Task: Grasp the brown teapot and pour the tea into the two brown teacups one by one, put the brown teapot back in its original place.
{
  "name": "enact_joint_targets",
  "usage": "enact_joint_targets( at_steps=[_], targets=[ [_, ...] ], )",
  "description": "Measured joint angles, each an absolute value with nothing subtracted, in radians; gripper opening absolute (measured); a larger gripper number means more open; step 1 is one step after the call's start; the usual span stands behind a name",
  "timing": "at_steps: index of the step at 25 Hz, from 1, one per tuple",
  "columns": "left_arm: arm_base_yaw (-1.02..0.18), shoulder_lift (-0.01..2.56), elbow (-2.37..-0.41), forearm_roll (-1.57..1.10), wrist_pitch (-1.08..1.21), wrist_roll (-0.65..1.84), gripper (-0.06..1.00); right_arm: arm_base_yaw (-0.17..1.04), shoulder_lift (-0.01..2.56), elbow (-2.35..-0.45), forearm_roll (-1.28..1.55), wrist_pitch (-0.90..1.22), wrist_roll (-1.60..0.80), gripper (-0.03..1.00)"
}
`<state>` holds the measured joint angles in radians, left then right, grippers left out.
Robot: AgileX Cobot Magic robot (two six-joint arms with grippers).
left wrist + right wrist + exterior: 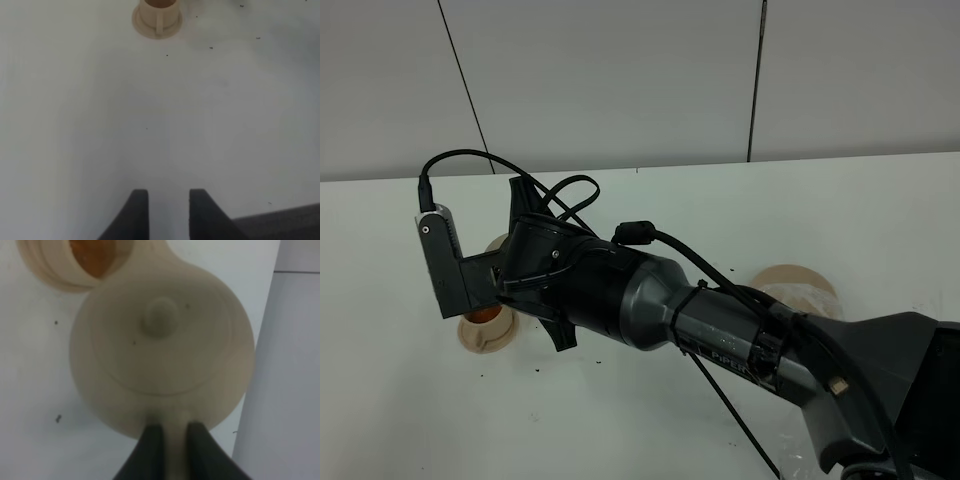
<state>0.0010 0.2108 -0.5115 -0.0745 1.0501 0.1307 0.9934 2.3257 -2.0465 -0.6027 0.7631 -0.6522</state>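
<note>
Your right gripper (172, 432) was pinched tight on the loop handle (175, 450) of the brown teapot (162, 350), one finger on either side of it. The next move turned on one line. The pot's long axis, handle to spout, ran straight away from that gripper, and a teacup (95, 260) holding orange tea sat at its far end. The cup's rim lay just beyond the pot's shoulder. The picture's top edge cut off the spout's tip, so you could not tell whether it stood over the cup's mouth. My judgement was that this cup had its tea and the second cup was next, then the return to the plate (800, 280).

Your left gripper (169, 210) hung with its fingers apart and nothing between them, over bare surface (150, 125). A teacup on its saucer (157, 15) lay well ahead of it. The pot was in the right arm's hold, so the pouring belonged to that arm.

The high view gave what the wrist views lacked. There the right arm (700, 320) reached across the middle to the left side, and the plate lay well apart on the right with nothing on it. That view hid the pot almost wholly under the wrist. Only the tea-filled cup (485, 322) showed below the wrist, and a tan sliver (502, 243) behind it could have been pot or cup.
</note>
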Motion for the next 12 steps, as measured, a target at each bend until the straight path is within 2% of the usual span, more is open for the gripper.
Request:
enact_joint_targets(
  at_steps=[12],
  targets=[
    [0.001, 0.211, -0.512, -0.074, 1.050, 0.131, 0.27, 0.995, 2.326, -2.046, -0.623, 0.763, -0.652, 0.10]
  ],
)
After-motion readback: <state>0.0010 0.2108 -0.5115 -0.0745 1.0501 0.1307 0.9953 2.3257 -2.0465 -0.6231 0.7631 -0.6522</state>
